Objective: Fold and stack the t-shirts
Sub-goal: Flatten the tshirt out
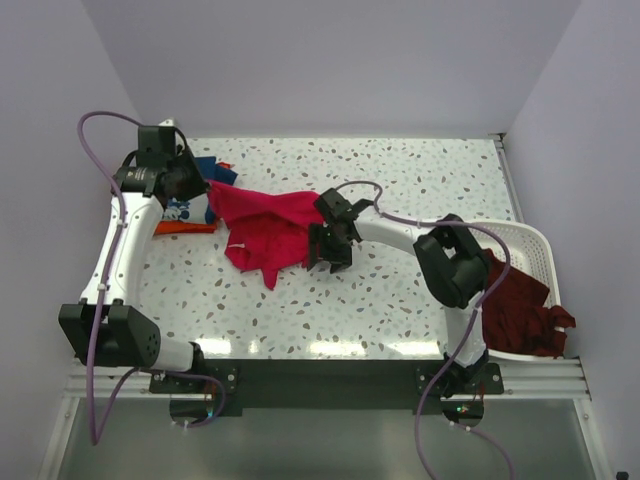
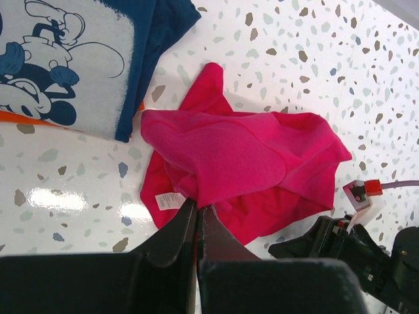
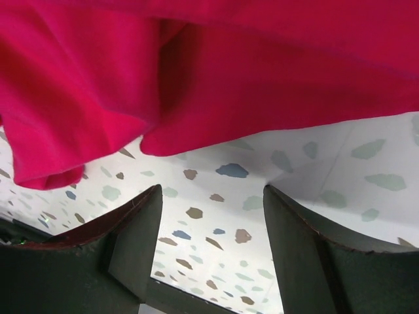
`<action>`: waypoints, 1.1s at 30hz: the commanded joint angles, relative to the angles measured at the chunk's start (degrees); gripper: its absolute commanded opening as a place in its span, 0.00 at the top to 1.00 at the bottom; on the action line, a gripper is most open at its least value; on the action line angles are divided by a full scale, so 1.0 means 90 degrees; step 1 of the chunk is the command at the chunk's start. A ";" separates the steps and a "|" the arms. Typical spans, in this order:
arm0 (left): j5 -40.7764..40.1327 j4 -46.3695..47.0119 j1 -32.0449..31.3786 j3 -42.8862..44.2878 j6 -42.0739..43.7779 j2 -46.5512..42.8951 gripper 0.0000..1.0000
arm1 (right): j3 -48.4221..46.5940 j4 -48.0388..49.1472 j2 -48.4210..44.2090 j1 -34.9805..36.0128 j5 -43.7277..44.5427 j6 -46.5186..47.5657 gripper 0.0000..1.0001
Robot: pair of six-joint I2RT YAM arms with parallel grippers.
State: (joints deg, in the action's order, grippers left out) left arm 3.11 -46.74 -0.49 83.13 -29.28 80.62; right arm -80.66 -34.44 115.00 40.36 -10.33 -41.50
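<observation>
Crimson-pink t-shirt (image 2: pixel 242 157) pinched by left end effector (image 2: pixel 198 209), right end effector (image 3: pixel 213 194) spread wide

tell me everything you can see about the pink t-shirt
The crimson-pink t-shirt is soft, knit-looking cloth, crumpled and unfolded on the speckled table near its middle, with a small white label showing at one edge. The left gripper has its jaws shut on an edge of it. The right gripper is open at the other side, not gripping it.
</observation>
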 commanded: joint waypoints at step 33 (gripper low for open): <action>0.0523 -0.0148 0.0172 0.0021 0.0235 -0.0354 1.00 | -0.0940 -0.0745 0.0865 0.0897 0.3071 -0.1249 0.52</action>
State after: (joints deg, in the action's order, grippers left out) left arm 7.29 -48.95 0.75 83.66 -27.62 79.79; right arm -92.27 -37.45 122.45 48.75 13.19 -53.91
